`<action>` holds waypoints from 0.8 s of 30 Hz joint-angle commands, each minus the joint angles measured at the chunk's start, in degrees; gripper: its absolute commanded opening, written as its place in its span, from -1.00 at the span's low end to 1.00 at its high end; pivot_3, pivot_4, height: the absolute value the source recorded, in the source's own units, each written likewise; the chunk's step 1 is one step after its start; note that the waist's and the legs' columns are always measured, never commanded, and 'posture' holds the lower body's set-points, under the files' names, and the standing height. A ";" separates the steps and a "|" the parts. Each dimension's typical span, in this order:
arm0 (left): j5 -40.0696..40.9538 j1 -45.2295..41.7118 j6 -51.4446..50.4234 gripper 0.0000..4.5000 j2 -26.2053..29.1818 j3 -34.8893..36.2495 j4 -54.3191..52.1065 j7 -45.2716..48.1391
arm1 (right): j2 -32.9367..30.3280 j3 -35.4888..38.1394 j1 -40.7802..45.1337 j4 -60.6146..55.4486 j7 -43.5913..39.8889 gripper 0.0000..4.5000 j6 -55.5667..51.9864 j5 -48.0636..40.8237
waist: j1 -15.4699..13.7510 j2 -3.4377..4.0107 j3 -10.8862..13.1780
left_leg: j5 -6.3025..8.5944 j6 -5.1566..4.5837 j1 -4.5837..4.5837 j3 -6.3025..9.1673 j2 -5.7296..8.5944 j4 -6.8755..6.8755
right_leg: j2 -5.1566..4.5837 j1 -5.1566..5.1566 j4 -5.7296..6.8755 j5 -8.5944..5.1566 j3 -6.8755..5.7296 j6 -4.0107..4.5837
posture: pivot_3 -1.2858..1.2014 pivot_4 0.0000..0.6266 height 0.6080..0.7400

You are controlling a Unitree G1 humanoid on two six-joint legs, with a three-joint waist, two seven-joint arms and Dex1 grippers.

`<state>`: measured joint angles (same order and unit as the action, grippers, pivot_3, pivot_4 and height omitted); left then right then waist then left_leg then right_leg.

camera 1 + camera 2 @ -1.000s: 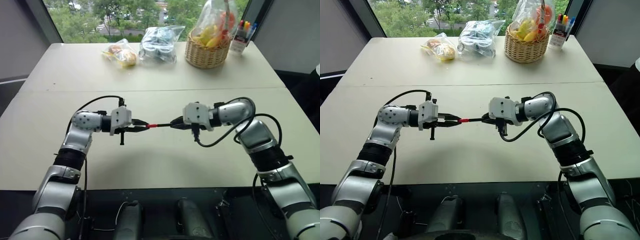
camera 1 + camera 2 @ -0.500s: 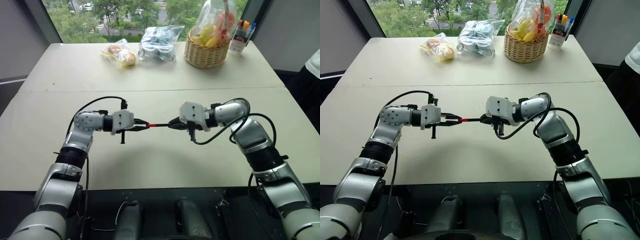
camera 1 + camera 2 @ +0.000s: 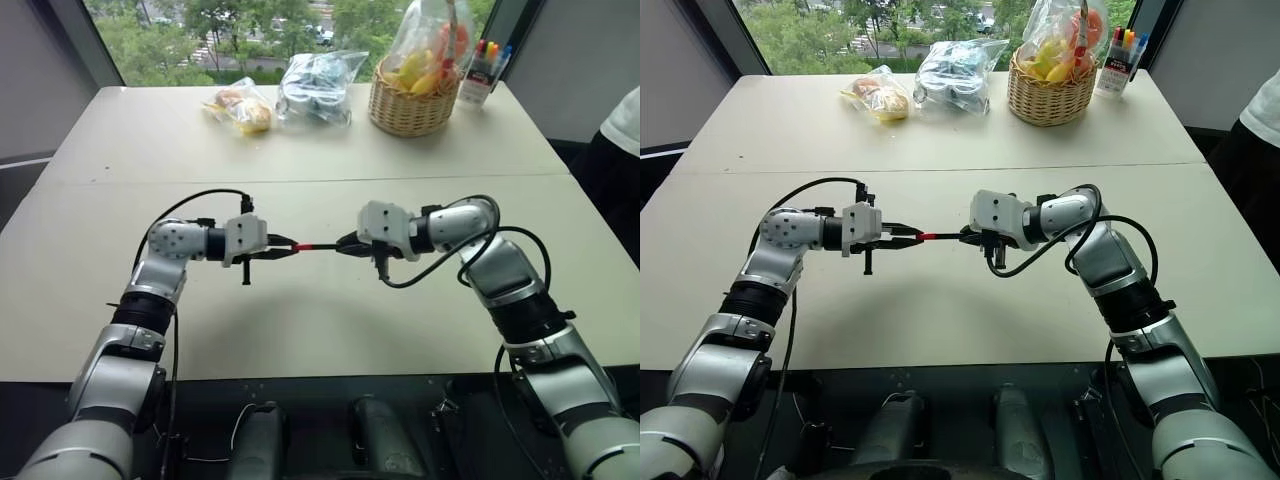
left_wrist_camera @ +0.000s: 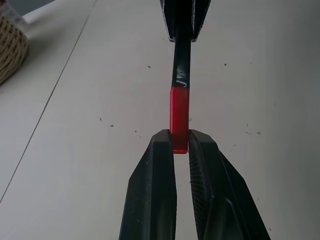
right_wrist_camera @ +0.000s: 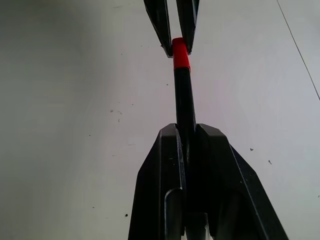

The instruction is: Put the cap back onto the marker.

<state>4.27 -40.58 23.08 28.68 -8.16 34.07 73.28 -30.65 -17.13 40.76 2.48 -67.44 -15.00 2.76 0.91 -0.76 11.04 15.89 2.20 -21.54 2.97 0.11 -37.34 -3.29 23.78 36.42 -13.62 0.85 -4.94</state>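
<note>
cap met marker in mid-air above the table
left gripper (image 4: 181,145) pinched the light, slick cap (image 4: 179,117) by its end; right gripper (image 5: 187,131) clamped the stiff marker (image 5: 184,97) mid-barrel, a sensible hold.

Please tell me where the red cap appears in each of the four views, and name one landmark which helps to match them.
Left eye view: the cap is mid-picture, between the two grippers.
Right eye view: the cap is left of centre.
Left wrist view: the cap is central, above the fingertips.
Right wrist view: the cap is near the top.
Shared landmark: the marker, joined to the cap.

Cap (image 4: 179,116) on marker (image 5: 184,100) end, above table (image 3: 300,320).
</note>
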 commanded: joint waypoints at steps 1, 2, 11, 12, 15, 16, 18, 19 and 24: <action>2.82 -1.35 -0.97 -1.00 -0.36 1.79 -3.15 -1.40 | 1.87 -2.04 0.33 -3.65 -1.84 -0.99 3.45 -2.64 | 0.00 0.00 0.00 | 0.00 0.00 0.01 0.00 0.00 0.00 | 0.00 0.00 0.00 0.00 0.00 0.00 | 0.03 -0.52 1.00; 2.89 -1.10 -1.38 -1.00 -0.13 1.87 -3.45 -1.42 | 1.69 -1.88 0.27 -3.39 -1.88 -0.99 3.64 -2.56 | 0.01 0.00 0.00 | 0.00 0.00 0.00 0.00 0.00 0.00 | 0.00 0.00 0.00 0.00 0.00 0.00 | 0.03 -0.52 1.00; 5.15 5.49 -11.41 0.26 2.95 4.51 -12.41 -4.47 | -0.85 0.33 0.08 2.98 -1.21 -1.00 6.39 -1.76 | 0.22 0.00 0.00 | 0.00 0.00 0.01 0.02 -0.01 0.01 | 0.01 0.00 0.01 0.00 0.00 0.00 | 0.03 -0.52 1.00; 5.83 6.95 -13.28 0.48 3.57 5.16 -14.56 -5.24 | -1.36 0.74 -0.17 4.03 -0.96 -1.00 6.72 -1.73 | 0.22 0.00 0.00 | 0.00 0.00 0.02 0.01 -0.02 0.01 | 0.00 0.00 0.01 0.00 0.02 0.00 | 0.03 -0.52 1.00; 7.78 11.54 -18.41 0.94 5.14 7.35 -21.23 -8.15 | -3.47 2.74 -1.23 6.76 0.74 -1.00 7.28 -1.54 | 0.08 0.00 0.00 | 0.00 0.00 0.02 0.02 -0.02 0.02 | -0.01 0.01 0.02 0.00 0.02 0.00 | 0.03 -0.52 1.00; 8.15 12.79 -19.87 0.94 5.37 7.98 -23.02 -9.38 | -4.16 3.61 -1.64 7.13 1.65 -1.00 7.22 -1.62 | -0.05 0.00 0.00 | 0.00 0.00 0.01 0.02 -0.02 0.02 | -0.01 0.00 0.01 0.00 0.01 0.00 | 0.03 -0.52 1.00; 8.72 14.25 -21.87 0.94 5.54 8.66 -25.27 -10.97 | -4.71 5.47 -2.10 7.74 4.36 -1.00 6.74 -1.70 | -0.17 0.00 0.00 | 0.00 0.00 0.01 0.01 -0.01 0.01 | -0.04 0.00 0.01 0.00 0.01 0.00 | 0.03 -0.52 1.00; 8.99 14.74 -22.65 0.94 5.53 8.84 -26.19 -11.41 | -4.86 5.83 -2.27 7.70 5.03 -1.00 6.65 -1.77 | -0.14 0.00 0.00 | 0.00 0.00 0.01 0.01 -0.01 0.01 | -0.05 0.00 0.01 0.00 0.01 0.00 | 0.03 -0.52 1.00; 10.27 16.60 -25.39 0.94 4.56 8.69 -29.80 -13.77 | -5.71 13.04 -5.98 3.35 17.84 -1.00 -3.51 0.18 | -0.30 0.00 0.00 | 0.00 0.00 0.01 0.03 -0.01 0.02 | -0.04 -0.01 0.02 0.00 0.00 0.01 | 0.03 -0.52 1.00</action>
<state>13.21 -24.29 -1.45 33.40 -0.67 6.44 60.56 -35.28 -7.78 35.43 9.34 -53.57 -15.27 2.66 0.62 -0.76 11.04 15.89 2.20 -21.54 2.99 0.11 -37.32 -3.34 23.78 36.43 -13.62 0.85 -4.94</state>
